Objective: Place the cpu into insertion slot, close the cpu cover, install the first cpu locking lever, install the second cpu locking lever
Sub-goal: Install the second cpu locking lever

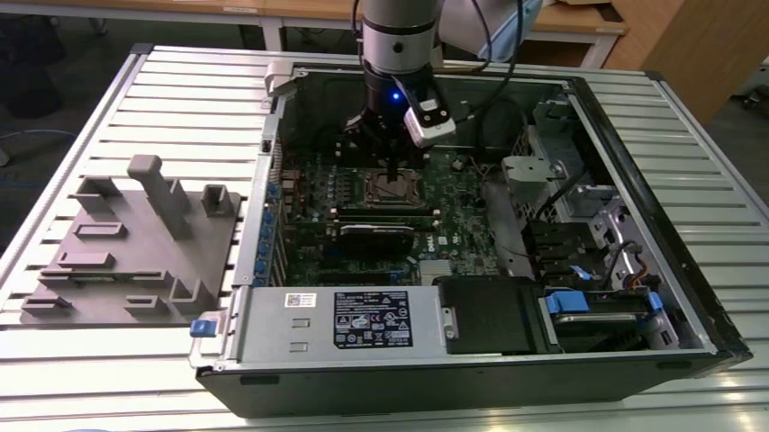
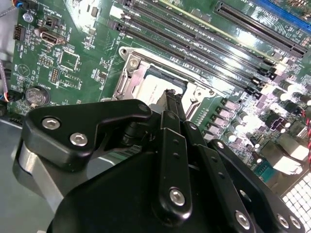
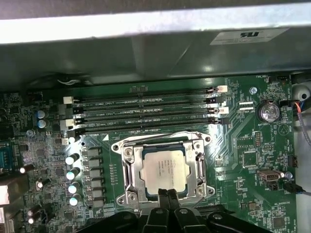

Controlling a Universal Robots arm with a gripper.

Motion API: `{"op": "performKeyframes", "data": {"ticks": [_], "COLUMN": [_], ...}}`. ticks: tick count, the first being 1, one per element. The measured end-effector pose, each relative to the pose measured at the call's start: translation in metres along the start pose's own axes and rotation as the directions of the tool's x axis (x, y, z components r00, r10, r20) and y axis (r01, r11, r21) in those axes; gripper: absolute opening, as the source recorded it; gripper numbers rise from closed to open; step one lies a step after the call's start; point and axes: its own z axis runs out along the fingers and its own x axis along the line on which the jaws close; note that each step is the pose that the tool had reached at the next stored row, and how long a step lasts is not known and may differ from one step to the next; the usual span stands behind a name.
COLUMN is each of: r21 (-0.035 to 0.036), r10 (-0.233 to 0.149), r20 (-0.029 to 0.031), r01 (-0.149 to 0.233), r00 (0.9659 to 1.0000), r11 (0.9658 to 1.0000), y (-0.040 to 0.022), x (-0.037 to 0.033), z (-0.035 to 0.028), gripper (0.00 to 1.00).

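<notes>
Open computer case [image 1: 625, 297] lying on a slatted table [image 1: 144, 81], motherboard [image 1: 360, 207] exposed. The arm's gripper [image 1: 397, 166] reaches down directly above the insertion slot [image 1: 394, 187]. A grey fixture block [image 1: 132, 247] lies well apart from the gripper, outside the case.

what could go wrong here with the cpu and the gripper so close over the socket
The cpu lies in the insertion slot, and the gripper sits at its near edge. A sideways drag might shift the chip on the pins. The cpu cover frames the chip; pressing it over a skewed chip could jam.
</notes>
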Motion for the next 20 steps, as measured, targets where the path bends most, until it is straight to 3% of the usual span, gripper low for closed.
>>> {"op": "performKeyframes", "data": {"ticks": [9,16,20], "r21": [-0.0042,-0.0205,-0.0239], "r10": [0.000,0.001,0.001], "r20": [-0.0004,-0.0020,-0.0023], "r01": [0.000,-0.001,-0.001], "r00": [1.0000,1.0000,1.0000], "r11": [1.0000,0.9998,0.9997], "y": [-0.0022,-0.0118,-0.0164], "x": [-0.0005,-0.0015,-0.0019], "z": [-0.0032,-0.0026,-0.0023], "gripper": [0.10,0.10,0.10]}}
